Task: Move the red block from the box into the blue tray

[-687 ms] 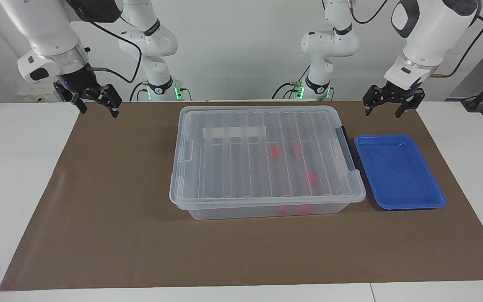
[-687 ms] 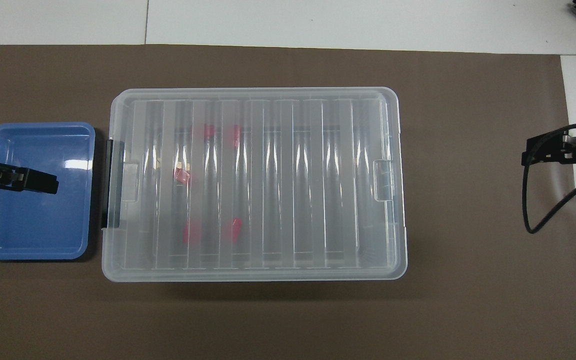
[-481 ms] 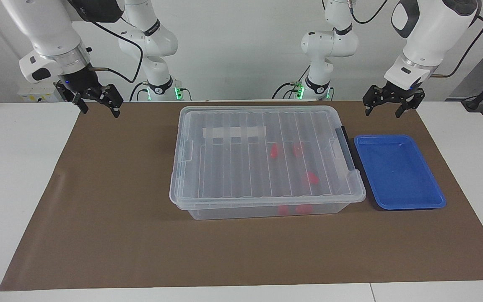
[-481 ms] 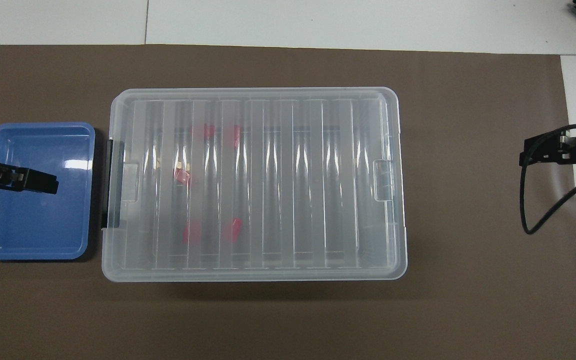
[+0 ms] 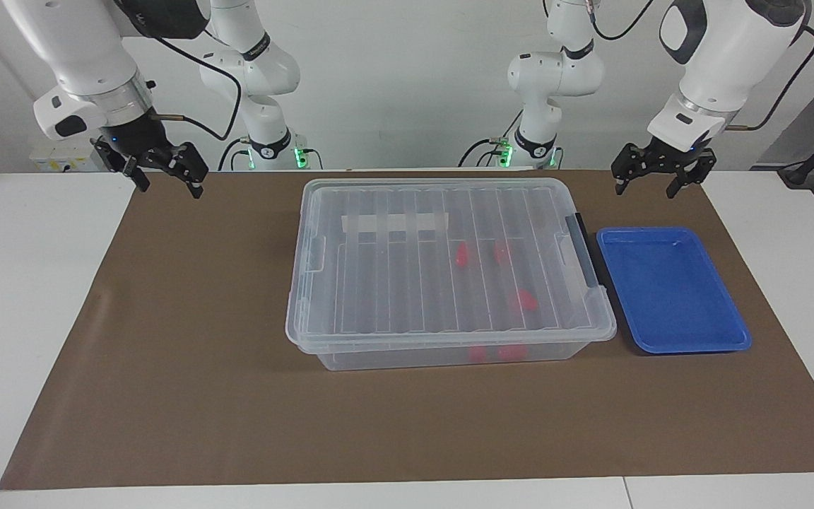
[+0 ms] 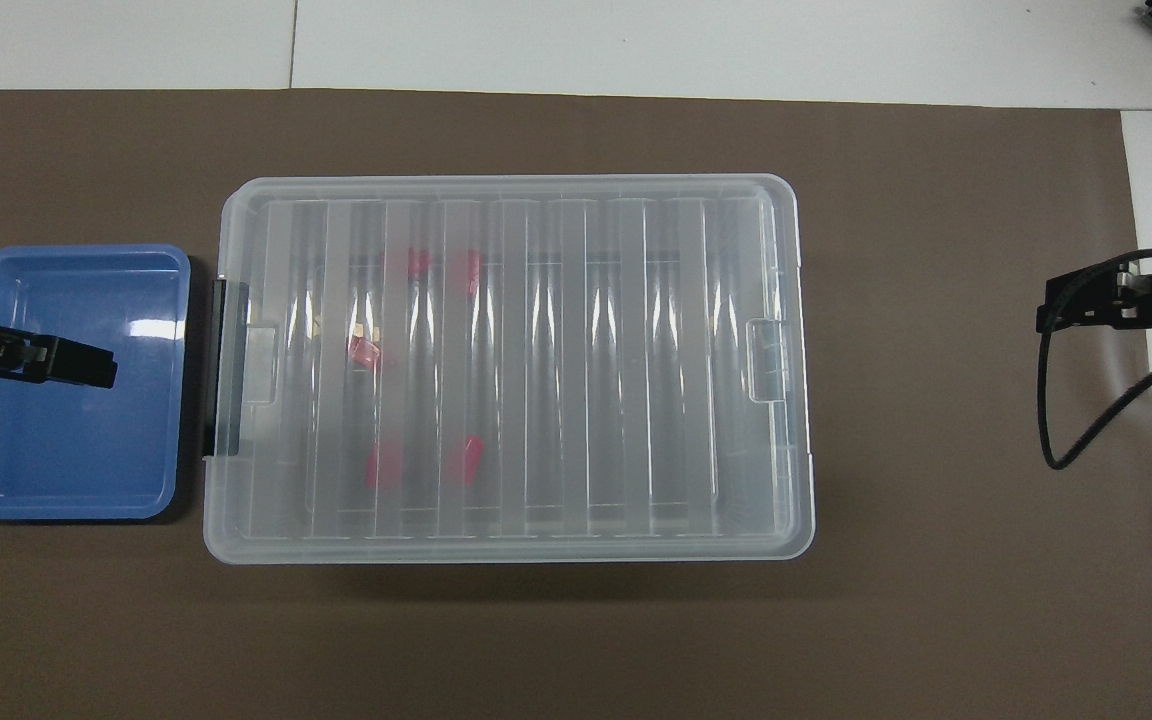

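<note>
Though unreadable, white strip label on box

Both arms hang raised at their own ends, wrists angled downward. The left gripper holds nothing, fingers spread wide, and the right gripper is likewise spread and empty (tilted slightly inward)
</note>
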